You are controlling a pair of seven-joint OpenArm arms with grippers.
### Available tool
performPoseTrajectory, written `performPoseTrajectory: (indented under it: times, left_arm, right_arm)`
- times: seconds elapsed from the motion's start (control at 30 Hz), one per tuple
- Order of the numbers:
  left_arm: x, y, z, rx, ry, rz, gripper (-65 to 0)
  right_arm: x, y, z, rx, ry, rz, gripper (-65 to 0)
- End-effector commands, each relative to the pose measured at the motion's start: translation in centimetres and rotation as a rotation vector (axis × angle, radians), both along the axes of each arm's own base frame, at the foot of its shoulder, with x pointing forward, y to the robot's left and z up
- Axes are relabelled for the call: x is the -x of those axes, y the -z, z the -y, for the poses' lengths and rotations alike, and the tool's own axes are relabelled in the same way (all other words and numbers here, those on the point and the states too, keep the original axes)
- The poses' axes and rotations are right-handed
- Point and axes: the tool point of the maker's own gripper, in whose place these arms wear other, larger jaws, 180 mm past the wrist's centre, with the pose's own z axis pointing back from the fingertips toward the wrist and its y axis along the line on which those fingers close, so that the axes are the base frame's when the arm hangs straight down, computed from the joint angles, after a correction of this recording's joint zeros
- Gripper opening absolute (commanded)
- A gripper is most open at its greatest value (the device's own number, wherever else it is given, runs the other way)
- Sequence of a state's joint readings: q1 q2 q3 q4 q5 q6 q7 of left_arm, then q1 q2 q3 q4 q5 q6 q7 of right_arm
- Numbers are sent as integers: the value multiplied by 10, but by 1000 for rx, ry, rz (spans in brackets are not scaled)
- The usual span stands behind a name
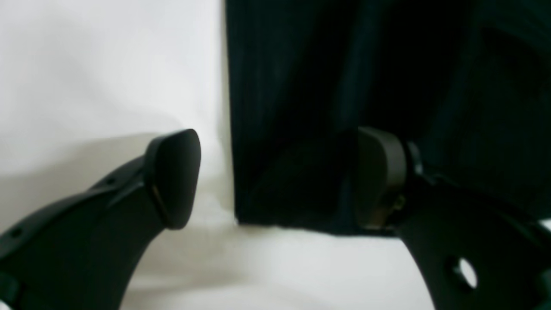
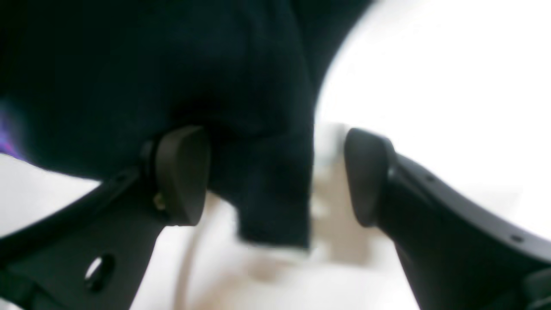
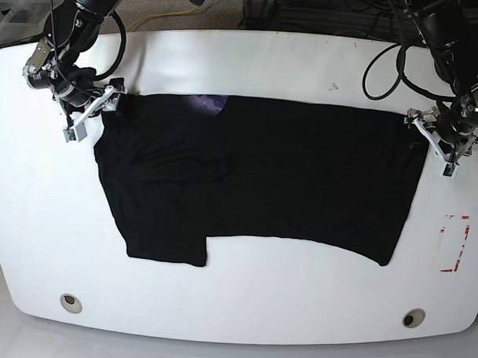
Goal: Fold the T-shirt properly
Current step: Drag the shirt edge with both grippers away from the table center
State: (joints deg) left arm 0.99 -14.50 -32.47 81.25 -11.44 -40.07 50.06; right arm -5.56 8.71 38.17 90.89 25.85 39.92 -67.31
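While both gape wide, left claw (image 1: 275, 176) and right claw (image 2: 275, 176) each straddle a T-shirt (image 3: 263, 176) corner, gripping nothing.

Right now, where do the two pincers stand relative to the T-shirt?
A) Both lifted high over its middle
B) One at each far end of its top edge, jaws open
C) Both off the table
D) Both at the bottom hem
B: in the base view the left pincer and the right pincer sit at opposite ends of the T-shirt top edge, jaws apart.
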Motion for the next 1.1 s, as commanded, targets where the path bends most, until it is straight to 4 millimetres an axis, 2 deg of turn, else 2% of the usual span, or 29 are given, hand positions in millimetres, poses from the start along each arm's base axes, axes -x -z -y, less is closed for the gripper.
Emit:
performPoseTrajectory:
  times: [0.0, 0.1, 0.13, 0.2, 0.23, 0.3, 0.33, 0.43, 0.57, 0.67, 0.93, 1.0, 1.03, 1.07]
  left_arm:
    - [-7, -5, -6, 7, -9, 34, -164]
    - [-8, 4, 2, 31, 9, 32, -187]
    - [-7, 9, 8, 35, 29, 20, -236]
    - [-7, 11, 13, 34, 48, 12, -346]
    - [-7, 12, 15, 34, 53, 9, -439]
    - [1, 18, 17, 35, 59, -12, -621]
    - [5, 21, 17, 35, 60, -24, -650]
    - [19, 26, 14, 17, 62, -74, -632]
    - [40, 21, 13, -35, 89, -99, -607]
    - [55, 12, 14, -80, 119, -97, -606]
    - [111, 11, 29, -124, 178, -161, -603]
    - [122, 12, 25, -129, 166, -178, -600]
    - [127, 13, 23, -130, 158, -187, -590]
    - [129, 15, 22, -127, 154, -193, -551]
  right_arm:
    - [-8, -8, 5, 8, 5, 45, -236]
    - [-8, -7, 4, 4, 6, 46, -400]
    - [-8, -7, 2, 2, 4, 46, -491]
    - [-9, -7, -2, -3, -4, 49, -615]
    - [-10, -7, -4, -3, -12, 50, -650]
    - [-6, -9, -4, 12, -21, 50, -650]
    - [-5, -12, -3, 24, -22, 59, -650]
    - [-1, -23, 0, 62, -32, 78, -650]
    - [18, -27, 9, 120, -53, 59, -650]
    - [36, -24, 13, 144, -63, 23, -650]
    - [76, -20, 32, 187, -30, -45, -650]
    - [83, -21, 37, 200, -21, -57, -650]
    - [84, -25, 42, 222, -29, -57, -647]
    - [84, -27, 42, 232, -41, -55, -591]
